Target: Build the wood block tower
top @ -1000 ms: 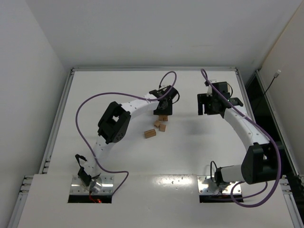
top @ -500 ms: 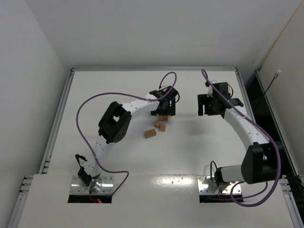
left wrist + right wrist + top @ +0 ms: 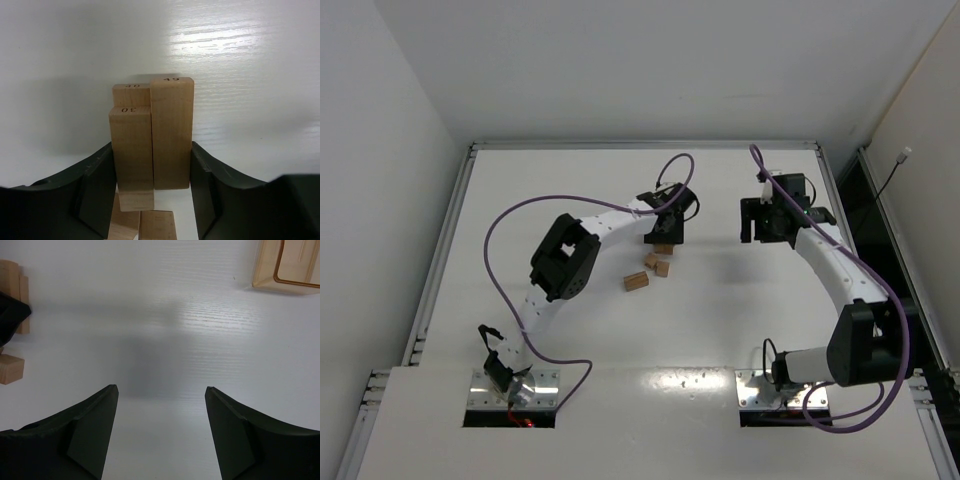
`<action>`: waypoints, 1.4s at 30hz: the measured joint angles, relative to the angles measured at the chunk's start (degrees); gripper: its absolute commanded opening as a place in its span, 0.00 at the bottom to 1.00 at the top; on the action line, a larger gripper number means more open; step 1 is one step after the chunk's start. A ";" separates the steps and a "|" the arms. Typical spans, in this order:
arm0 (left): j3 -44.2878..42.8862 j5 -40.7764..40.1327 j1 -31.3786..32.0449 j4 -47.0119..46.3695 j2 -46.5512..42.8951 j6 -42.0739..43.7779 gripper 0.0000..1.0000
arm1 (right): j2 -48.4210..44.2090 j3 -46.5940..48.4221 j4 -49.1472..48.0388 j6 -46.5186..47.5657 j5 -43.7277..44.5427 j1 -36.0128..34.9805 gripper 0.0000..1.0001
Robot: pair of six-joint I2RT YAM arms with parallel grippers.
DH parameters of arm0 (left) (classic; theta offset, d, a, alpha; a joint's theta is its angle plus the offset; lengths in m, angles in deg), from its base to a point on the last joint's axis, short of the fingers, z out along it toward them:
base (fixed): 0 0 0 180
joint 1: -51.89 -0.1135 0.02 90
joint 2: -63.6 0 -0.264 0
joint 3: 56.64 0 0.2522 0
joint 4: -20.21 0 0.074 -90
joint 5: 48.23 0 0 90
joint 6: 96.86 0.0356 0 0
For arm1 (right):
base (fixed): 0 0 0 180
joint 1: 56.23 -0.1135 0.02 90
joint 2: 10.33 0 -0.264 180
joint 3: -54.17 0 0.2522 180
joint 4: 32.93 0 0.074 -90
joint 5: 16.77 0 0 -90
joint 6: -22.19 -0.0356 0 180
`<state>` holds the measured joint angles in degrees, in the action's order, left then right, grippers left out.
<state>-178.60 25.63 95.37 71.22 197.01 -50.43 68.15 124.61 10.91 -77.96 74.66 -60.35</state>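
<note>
Count of the wood blocks [image 3: 636, 281] in sight: six. Three sit bunched together near the middle of the table [image 3: 620, 335], where the left gripper [image 3: 151, 150] is closed on them. Its two dark fingers [image 3: 100, 180] press the outer sides of a pair set side by side, marked 30 and 49, and a third is tucked just behind the 30 piece. Whether that bunch stands or lies flat I cannot tell. Three more blocks lie loose just on the near side of it: two short ones close together, and one longer bar a little apart, toward the left arm's base. The right gripper [image 3: 160, 388] hangs over bare table well to the right, its jaws spread wide with nothing between them. One translucent tan tray [image 3: 285, 267] shows at the top right corner of the right wrist view. Two purple cables [image 3: 675, 156] loop along the two arms. The tabletop is white and glossy with a faint grain, and a metal rail [image 3: 640, 145] edges its far side. Plain white walls [image 3: 620, 60] rise behind it and to the left.
</note>
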 measured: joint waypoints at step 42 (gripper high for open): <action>14.43 -1.07 -6.47 -9.86 -7.52 1.14 0.35 | 1.33 -0.76 -0.09 -0.63 -1.75 0.04 0.66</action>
<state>-164.18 24.56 88.90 61.37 189.49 -49.30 69.48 123.85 10.83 -78.59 72.91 -60.31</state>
